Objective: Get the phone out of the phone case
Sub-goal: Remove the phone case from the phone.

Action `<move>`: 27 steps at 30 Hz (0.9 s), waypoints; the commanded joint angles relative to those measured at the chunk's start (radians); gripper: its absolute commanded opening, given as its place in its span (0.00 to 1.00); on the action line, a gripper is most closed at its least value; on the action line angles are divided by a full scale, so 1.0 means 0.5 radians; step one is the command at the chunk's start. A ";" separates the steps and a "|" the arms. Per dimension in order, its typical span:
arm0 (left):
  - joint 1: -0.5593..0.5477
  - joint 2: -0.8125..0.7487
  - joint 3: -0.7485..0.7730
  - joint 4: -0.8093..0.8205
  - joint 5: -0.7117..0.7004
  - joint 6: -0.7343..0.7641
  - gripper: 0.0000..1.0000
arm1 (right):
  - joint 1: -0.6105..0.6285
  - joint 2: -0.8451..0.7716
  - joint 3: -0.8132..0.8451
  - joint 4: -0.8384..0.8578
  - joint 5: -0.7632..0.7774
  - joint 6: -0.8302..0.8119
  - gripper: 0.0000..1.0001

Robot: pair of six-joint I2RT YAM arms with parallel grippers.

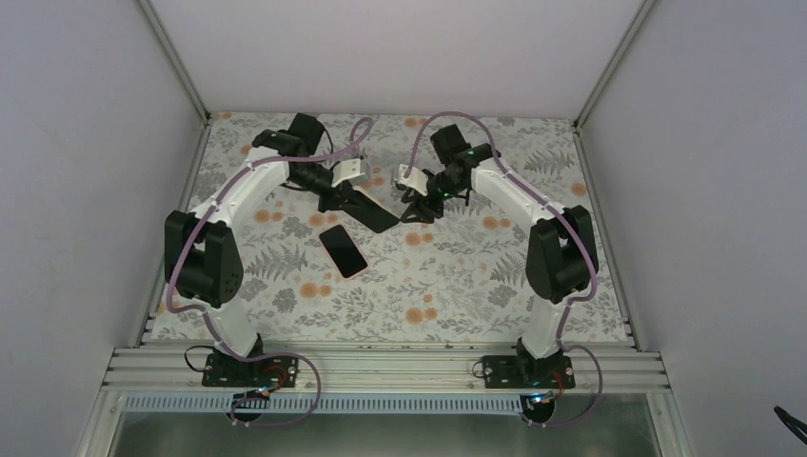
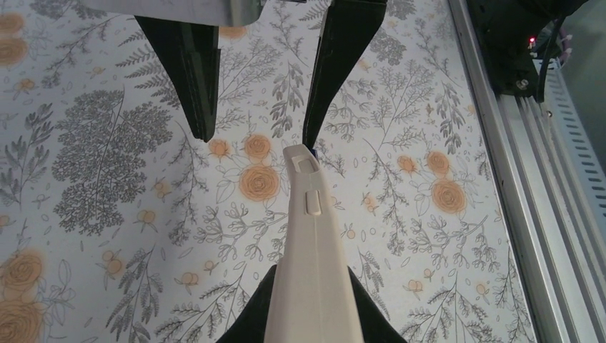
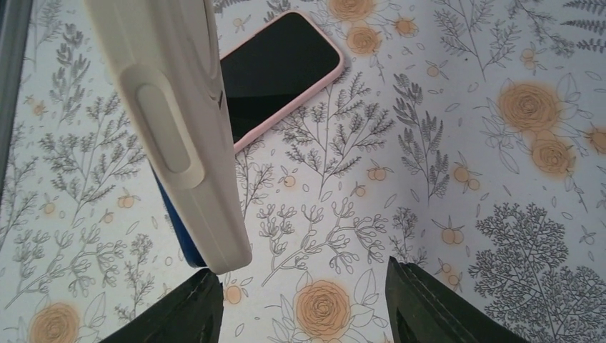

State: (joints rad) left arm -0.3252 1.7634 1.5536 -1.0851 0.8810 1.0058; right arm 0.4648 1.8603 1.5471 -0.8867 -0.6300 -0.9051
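Worktop point(image 1: 457, 286) covered in a pale floral print of grey ferns and orange roses. A phone point(image 1: 343, 251) with a pink rim lies flat on it, dark screen up, near the centre; whether its edge is a bumper cannot be told.

The tabletop point(image 1: 447, 286) wears a pale cloth printed with grey ferns and orange roses. Plain white walls point(image 1: 86, 171) enclose it at 9, 12 and 3 o'clock, joined by thin metal corner posts point(image 1: 176, 57). A ribbed aluminium rail point(image 1: 381, 367) runs along the 6 o'clock edge. Light is soft and even, with faint shadows.
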 commanded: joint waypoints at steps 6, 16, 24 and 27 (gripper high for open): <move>-0.058 0.074 0.141 -0.323 0.350 0.221 0.02 | 0.018 0.076 0.109 0.353 0.194 0.227 0.58; -0.087 0.125 0.246 -0.495 0.482 0.354 0.02 | 0.050 0.202 0.409 0.294 -0.021 0.374 0.62; -0.092 0.074 0.264 -0.394 0.439 0.270 0.02 | 0.263 0.416 0.682 -0.129 -0.418 0.219 0.64; -0.092 0.046 0.247 -0.326 0.416 0.225 0.02 | 0.368 0.333 0.505 0.066 -0.388 0.305 0.63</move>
State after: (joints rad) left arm -0.3069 1.8263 1.6768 -1.2545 0.8490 1.1160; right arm 0.5320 2.0563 1.8320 -1.0771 -0.6476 -0.8097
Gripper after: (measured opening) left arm 0.127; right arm 0.640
